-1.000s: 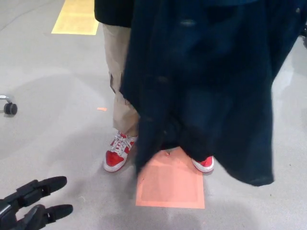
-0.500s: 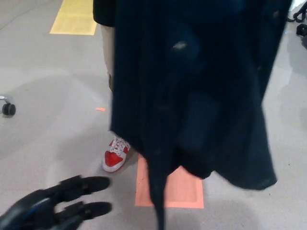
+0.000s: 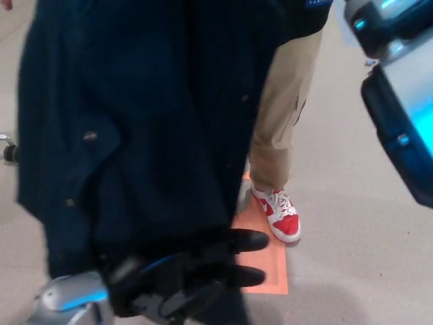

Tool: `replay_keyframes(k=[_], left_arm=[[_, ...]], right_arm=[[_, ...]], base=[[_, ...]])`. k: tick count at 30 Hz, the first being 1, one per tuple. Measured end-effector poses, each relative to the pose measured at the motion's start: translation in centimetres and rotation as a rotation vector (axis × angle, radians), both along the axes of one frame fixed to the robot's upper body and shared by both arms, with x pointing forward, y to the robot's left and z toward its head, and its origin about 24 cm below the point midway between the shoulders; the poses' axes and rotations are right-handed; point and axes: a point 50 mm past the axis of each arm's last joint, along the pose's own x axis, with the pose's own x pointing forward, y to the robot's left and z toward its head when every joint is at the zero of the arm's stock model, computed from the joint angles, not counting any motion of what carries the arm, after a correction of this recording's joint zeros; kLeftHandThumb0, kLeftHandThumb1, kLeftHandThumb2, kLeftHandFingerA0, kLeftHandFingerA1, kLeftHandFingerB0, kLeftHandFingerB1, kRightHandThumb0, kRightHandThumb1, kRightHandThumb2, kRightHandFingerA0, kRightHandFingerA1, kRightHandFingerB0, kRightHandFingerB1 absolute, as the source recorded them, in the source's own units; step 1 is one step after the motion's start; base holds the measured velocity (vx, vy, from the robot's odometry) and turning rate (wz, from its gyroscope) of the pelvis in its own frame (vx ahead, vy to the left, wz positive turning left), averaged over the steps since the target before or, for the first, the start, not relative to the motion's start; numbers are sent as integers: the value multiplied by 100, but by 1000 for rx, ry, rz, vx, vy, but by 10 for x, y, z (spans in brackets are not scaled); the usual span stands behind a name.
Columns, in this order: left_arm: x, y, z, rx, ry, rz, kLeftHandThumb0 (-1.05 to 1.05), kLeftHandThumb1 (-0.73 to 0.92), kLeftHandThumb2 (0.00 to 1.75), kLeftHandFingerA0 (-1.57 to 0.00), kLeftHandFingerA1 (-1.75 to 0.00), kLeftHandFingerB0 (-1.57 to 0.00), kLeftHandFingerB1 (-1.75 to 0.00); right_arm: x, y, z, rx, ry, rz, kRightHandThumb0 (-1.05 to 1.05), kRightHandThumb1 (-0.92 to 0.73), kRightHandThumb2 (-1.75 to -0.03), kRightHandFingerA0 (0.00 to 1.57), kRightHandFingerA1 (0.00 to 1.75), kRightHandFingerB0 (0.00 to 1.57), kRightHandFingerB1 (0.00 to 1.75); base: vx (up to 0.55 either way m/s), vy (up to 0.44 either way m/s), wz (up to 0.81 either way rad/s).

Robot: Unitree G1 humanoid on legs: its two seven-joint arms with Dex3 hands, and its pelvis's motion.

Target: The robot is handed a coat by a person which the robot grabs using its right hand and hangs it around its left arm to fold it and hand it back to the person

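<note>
- The coat [image 3: 135,115], dark navy and heavy, hangs in long folds across the left and middle of the head view, from the top edge down nearly to the bottom.
- A small pale button [image 3: 90,135] shows on a flap on its left side.
- The left robot hand [image 3: 183,277] sits low in the picture, right at the coat's lower edge, with the cloth hanging behind it.
- Its black fingers [image 3: 247,240] stick out to the right in front of the cloth, straight and spread apart. They hold nothing that I can see.
- The silver wrist [image 3: 67,298] of that arm shows at the bottom left, just below the cloth.
- The right arm [image 3: 402,115], a shell of silver, black and blue, comes in at the top right, well apart from the coat.
- The right robot hand lies outside the picture, so I cannot tell how it stands.
- A person stands behind the coat: a tan trouser leg [image 3: 284,115] shows just right of the cloth, under a dark top [image 3: 301,20].
- The person's red and white shoe [image 3: 282,217] stands on an orange patch [image 3: 274,271] on the grey floor [image 3: 352,257].
- A castor [image 3: 8,153] peeks out at the left edge, beside the coat.
</note>
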Motion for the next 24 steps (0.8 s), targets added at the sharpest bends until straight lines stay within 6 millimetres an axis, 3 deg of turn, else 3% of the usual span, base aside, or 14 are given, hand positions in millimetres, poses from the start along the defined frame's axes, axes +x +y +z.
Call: replay_keyframes(k=[1, 4, 6, 7, 8, 9, 14, 15, 16, 17, 19, 21, 22, 24], left_arm=[[2, -3, 0, 0, 5, -5, -37, 53, 109, 0, -49, 0, -48], [9, -16, 2, -8, 23, -14, -37, 53, 109, 0, -48, 0, -48], [17, -24, 4, -13, 29, -3, -70, 85, 65, -20, -34, -17, -31], [21, -27, 5, -15, 30, 2, -67, 86, 66, -17, -34, -17, -31], [25, -31, 7, -19, 32, 12, -35, 56, 110, 0, -49, 0, -47], [31, -35, 10, -20, 32, 26, -67, 81, 64, -21, -34, -19, -31], [55, -50, 23, -22, 8, 108, -70, 82, 65, -21, -31, -18, -29], [57, -50, 24, -19, 7, 114, -35, 54, 109, -1, -48, -1, -47], [68, -53, 27, -5, 7, 146, -65, 88, 67, -18, -30, -18, -29], [74, -55, 29, 3, 5, 165, -75, 75, 102, -2, -37, -3, -38], [87, -57, 35, 18, -8, 204, -60, 89, 67, -18, -31, -18, -29], [99, -58, 44, 40, -32, 248, -54, 70, 104, -38, -56, -26, -49], [104, -59, 48, 52, -48, 268, -51, 85, 66, -49, -48, -49, -36], [109, -60, 52, 81, -72, 292, -51, 85, 66, -49, -48, -49, -36]], right_arm=[[0, 2, -1, -4, 2, 4, -33, -74, -64, 92, 137, 81, 98], [-3, 11, -5, -22, 8, 28, -35, -70, -61, 96, 106, 86, 57], [-6, 16, -7, -32, 13, 46, -39, -76, -63, 97, 105, 86, 58], [-7, 19, -8, -35, 15, 56, -40, -81, -65, 98, 90, 83, 56], [-9, 23, -8, -38, 19, 76, -41, -84, -65, 99, 88, 85, 55], [-12, 27, -9, -44, 19, 95, -34, -67, -108, 92, 98, 73, 72], [-21, 38, -9, -72, 10, 151, -37, -79, -64, 88, 113, 62, 47], [-21, 38, -9, -74, 9, 154, -37, -82, -64, 88, 84, 71, 50], [-24, 41, -9, -80, 9, 174, -37, -84, -65, 86, 90, 77, 56], [-26, 42, -9, -84, 9, 187, -40, -82, -69, 92, 139, 90, 73], [-30, 45, -8, -88, 11, 220, -39, -82, -69, 86, 147, 83, 84], [-34, 49, -8, -92, 17, 253, -38, -81, -69, 81, 154, 77, 90], [-35, 49, -8, -95, 23, 263, -36, -83, -66, 80, 137, 76, 85], [-36, 50, -9, -99, 28, 270, -36, -83, -66, 80, 137, 76, 85]], base=[[0, 0, 0], [0, 0, 0], [0, 0, 0], [0, 0, 0], [0, 0, 0], [0, 0, 0], [0, 0, 0], [0, 0, 0], [0, 0, 0], [0, 0, 0], [0, 0, 0], [0, 0, 0], [0, 0, 0], [0, 0, 0]])
